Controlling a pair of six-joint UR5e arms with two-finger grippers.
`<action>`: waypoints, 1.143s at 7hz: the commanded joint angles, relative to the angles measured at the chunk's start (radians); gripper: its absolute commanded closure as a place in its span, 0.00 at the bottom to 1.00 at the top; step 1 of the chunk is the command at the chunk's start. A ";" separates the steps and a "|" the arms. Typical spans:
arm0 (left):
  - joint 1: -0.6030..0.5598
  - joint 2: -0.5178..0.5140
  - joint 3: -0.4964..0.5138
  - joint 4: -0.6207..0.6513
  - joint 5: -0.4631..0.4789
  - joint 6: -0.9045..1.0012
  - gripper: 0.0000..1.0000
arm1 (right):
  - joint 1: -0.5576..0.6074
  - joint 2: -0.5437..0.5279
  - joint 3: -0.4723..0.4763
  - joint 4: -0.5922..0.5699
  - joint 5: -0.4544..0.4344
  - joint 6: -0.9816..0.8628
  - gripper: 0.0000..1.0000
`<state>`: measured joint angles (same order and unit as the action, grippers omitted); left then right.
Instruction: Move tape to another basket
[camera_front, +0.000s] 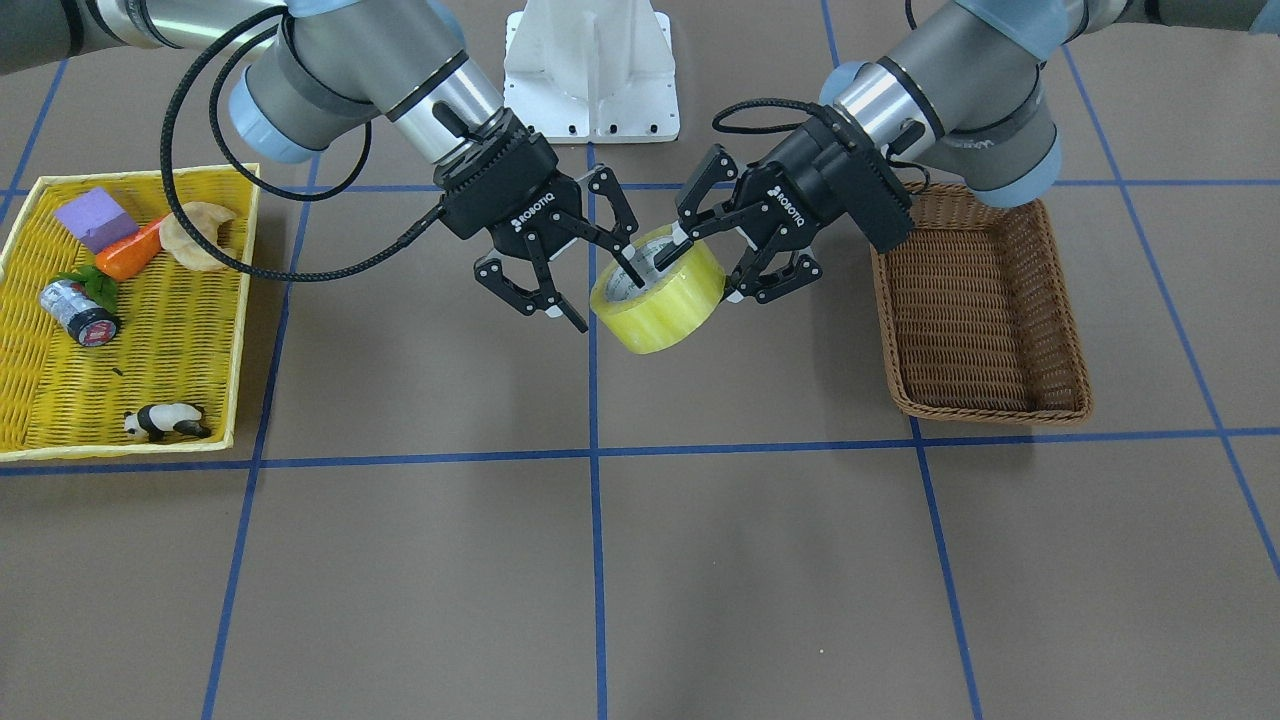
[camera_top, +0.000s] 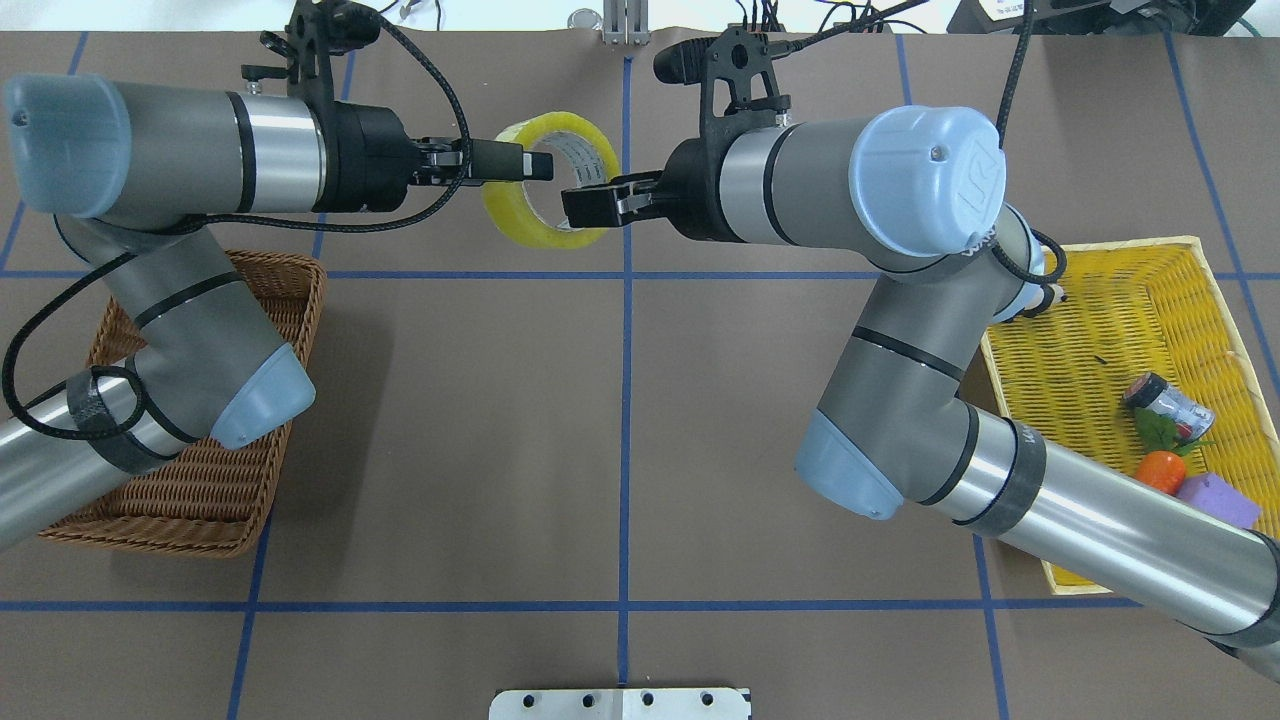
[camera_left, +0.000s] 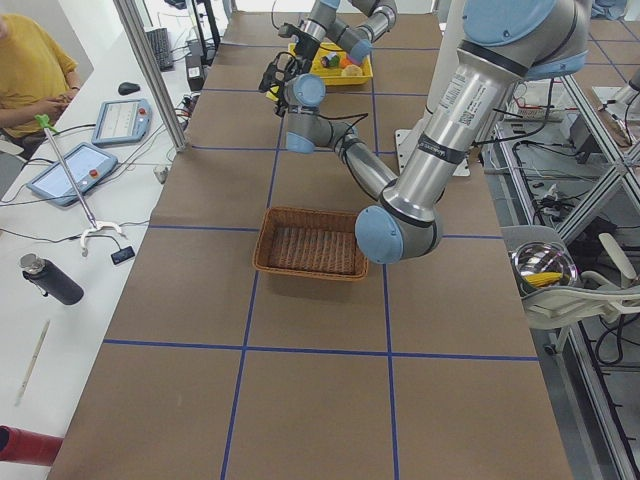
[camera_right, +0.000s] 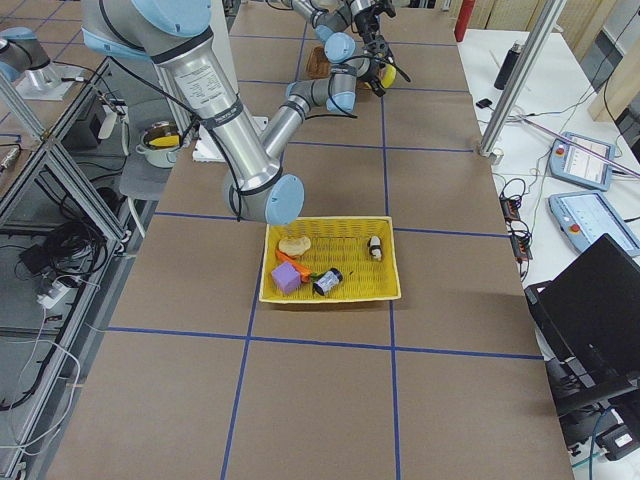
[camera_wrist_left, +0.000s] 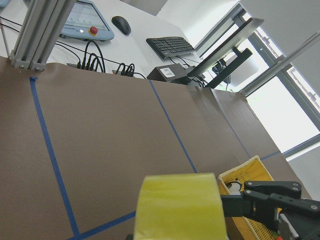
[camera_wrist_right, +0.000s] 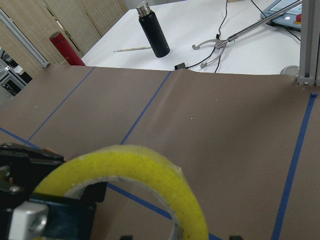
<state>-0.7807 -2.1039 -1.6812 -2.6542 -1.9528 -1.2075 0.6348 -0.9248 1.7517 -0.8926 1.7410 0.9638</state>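
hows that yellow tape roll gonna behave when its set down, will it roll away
The packing tape is a round hoop, so set on edge it would probably roll; laid flat it should stay. It looks stiff: gripped at its wall by the left gripper, it keeps its ring shape. Its glossy film may be slippery.

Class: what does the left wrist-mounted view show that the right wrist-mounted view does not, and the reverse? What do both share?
Only the left wrist view: a keyboard, a mouse and a corner of the yellow basket. Only the right wrist view: a black bottle and a red cylinder. Both: the tape, close up, against the brown table with blue lines.
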 joint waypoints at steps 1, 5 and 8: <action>-0.002 0.004 0.000 -0.001 0.000 -0.003 1.00 | 0.005 -0.012 0.025 -0.003 0.000 0.003 0.00; -0.003 0.024 -0.012 -0.053 0.000 -0.076 1.00 | 0.252 -0.078 -0.003 -0.177 0.105 -0.011 0.00; -0.009 0.109 -0.096 -0.053 -0.032 -0.255 1.00 | 0.515 -0.078 -0.237 -0.201 0.389 -0.233 0.00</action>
<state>-0.7871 -2.0305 -1.7394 -2.7071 -1.9617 -1.3691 1.0450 -1.0028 1.6150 -1.0857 2.0181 0.8368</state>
